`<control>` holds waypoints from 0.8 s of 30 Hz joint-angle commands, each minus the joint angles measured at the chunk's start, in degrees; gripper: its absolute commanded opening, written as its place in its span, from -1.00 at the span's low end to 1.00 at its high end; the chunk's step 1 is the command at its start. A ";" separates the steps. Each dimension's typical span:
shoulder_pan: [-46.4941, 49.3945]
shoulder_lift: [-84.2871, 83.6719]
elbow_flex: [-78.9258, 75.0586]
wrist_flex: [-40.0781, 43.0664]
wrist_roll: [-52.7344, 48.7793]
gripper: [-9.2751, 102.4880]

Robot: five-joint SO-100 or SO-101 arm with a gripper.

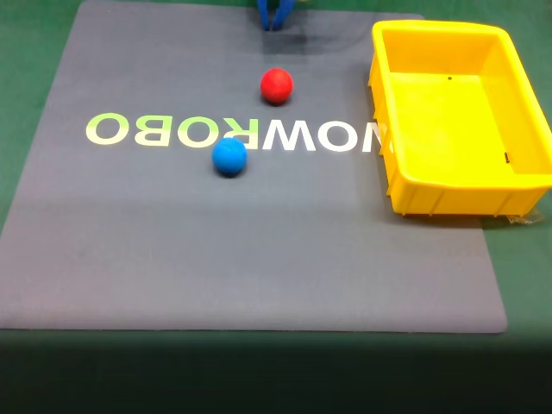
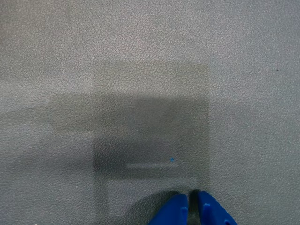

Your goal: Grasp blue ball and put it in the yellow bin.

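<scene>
The blue ball (image 1: 229, 156) rests on the grey mat, just below the white lettering, left of centre in the fixed view. The yellow bin (image 1: 405, 185) stands at the mat's right edge and holds nothing. My blue gripper (image 1: 275, 23) hangs at the mat's far edge, well behind the blue ball and just behind the red ball. In the wrist view its two blue fingertips (image 2: 174, 210) come up from the bottom edge, pressed almost together with nothing between them, over bare mat. The gripper (image 2: 189, 200) is shut.
A red ball (image 1: 277, 85) lies between the gripper and the blue ball. The grey mat (image 1: 172, 259) carries white and pale green lettering (image 1: 233, 132) across its middle. Green table surface surrounds the mat.
</scene>
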State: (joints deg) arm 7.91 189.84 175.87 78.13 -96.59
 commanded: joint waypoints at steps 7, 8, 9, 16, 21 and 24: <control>-1.41 0.70 1.76 1.14 -0.18 -0.83; -1.41 0.70 1.76 1.14 -0.09 -0.83; -1.41 0.70 1.76 1.14 -0.09 -0.83; -1.41 0.70 1.76 1.14 0.00 -0.83; -1.41 0.62 1.76 1.05 0.97 -0.83; -1.41 0.53 1.14 1.23 1.49 -0.62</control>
State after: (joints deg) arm 7.12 189.84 175.87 78.13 -95.98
